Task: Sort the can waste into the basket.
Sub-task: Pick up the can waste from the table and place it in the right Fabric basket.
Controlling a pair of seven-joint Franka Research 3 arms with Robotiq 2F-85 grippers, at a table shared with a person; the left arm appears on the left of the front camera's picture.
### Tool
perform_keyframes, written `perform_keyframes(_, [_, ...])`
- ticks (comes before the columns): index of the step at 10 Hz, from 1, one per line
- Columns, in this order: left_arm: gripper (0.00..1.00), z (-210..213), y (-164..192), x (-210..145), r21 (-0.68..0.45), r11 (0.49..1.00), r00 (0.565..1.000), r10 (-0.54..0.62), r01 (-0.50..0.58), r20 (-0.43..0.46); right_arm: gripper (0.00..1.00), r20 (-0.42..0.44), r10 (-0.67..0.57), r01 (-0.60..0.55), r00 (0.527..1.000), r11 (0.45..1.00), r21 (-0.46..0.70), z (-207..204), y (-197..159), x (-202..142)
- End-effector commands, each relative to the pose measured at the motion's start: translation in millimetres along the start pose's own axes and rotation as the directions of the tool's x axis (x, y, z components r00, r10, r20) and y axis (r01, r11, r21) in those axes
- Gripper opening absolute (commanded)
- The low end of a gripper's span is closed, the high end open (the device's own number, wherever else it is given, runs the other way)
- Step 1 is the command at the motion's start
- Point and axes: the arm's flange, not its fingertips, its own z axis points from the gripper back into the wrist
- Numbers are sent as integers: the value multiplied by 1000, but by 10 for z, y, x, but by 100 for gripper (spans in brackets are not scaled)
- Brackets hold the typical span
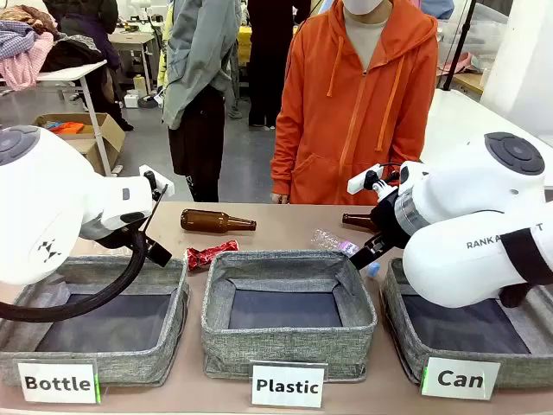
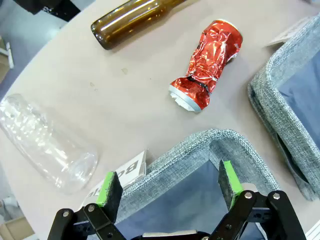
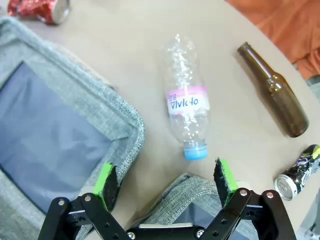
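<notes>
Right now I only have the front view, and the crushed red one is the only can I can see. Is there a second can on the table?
Observer: Yes. The right wrist view shows a black can lying on the table near the base of a brown bottle.
Operator: Is the right gripper ready to grab?
Observer: The right gripper has its jaws wide apart with nothing between them, above the corner of the Can basket.
Operator: Is anything hidden behind the left arm?
Observer: The left wrist view shows a clear plastic bottle lying on the table, well apart from the red can.
</notes>
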Motion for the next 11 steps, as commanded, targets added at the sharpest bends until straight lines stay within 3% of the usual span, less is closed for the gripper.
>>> perform_keyframes(1, [100, 1, 0, 0, 0, 1000, 1000, 0, 0, 0, 100, 0, 0, 0, 1000, 1000, 0, 0, 0, 0])
perform_keyframes(11, [100, 1, 0, 0, 0, 1000, 1000, 0, 0, 0, 100, 0, 0, 0, 1000, 1000, 0, 0, 0, 0])
